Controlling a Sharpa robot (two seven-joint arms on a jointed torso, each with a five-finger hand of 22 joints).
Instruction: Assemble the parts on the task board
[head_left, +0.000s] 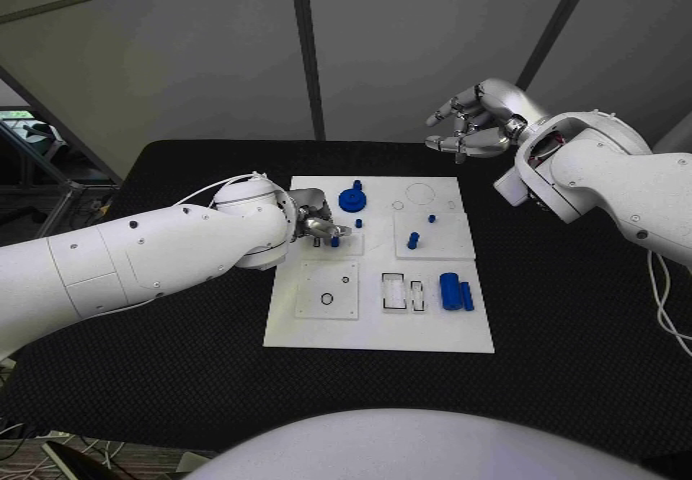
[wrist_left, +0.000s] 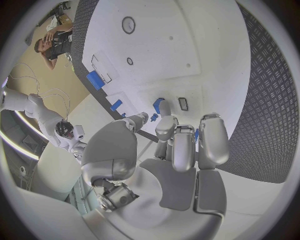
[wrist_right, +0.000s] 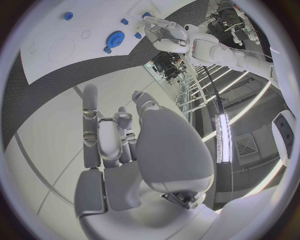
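Head view: small blue peg (head_left: 333, 240) sits at the left edge of the white board (head_left: 378, 335), just under the left hand (head_left: 319, 229). Blue gear (head_left: 353, 197) is mounted just behind. Right hand (head_left: 476, 120) hangs beyond the board's far corner, fingers curled on nothing, likely parked clear.

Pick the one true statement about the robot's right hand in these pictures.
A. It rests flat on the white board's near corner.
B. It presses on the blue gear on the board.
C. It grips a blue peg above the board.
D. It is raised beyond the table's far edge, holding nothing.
D: in the head view the right hand hangs past the table's far edge, off the task board, with nothing in it.
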